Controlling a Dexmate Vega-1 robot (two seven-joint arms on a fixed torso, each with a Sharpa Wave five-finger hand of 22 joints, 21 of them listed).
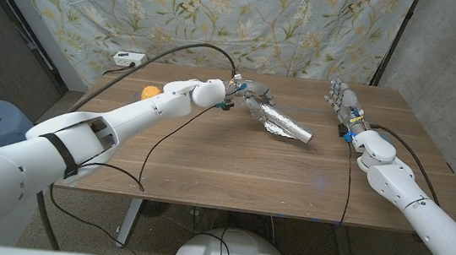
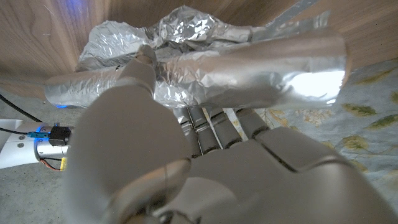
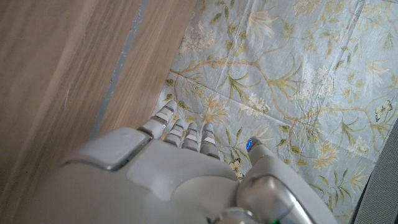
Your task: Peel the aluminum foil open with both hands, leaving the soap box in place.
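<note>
A robot's left robot hand (image 1: 247,91) grips the crumpled aluminum foil (image 1: 280,121) near the far middle of the wooden surface (image 1: 232,166), at about twelve o'clock from the robot. The left wrist view shows its fingers (image 2: 208,121) tucked under the foil and its thumb (image 2: 140,71) pressing on top, apparently to pull a flap away. The right robot hand (image 1: 343,101) stands at about two o'clock, well apart from the foil, fingers spread and holding nothing, seemingly waiting to take the other side. No soap box can be made out inside the wrapping. An orange object (image 1: 150,92) sits at ten o'clock.
</note>
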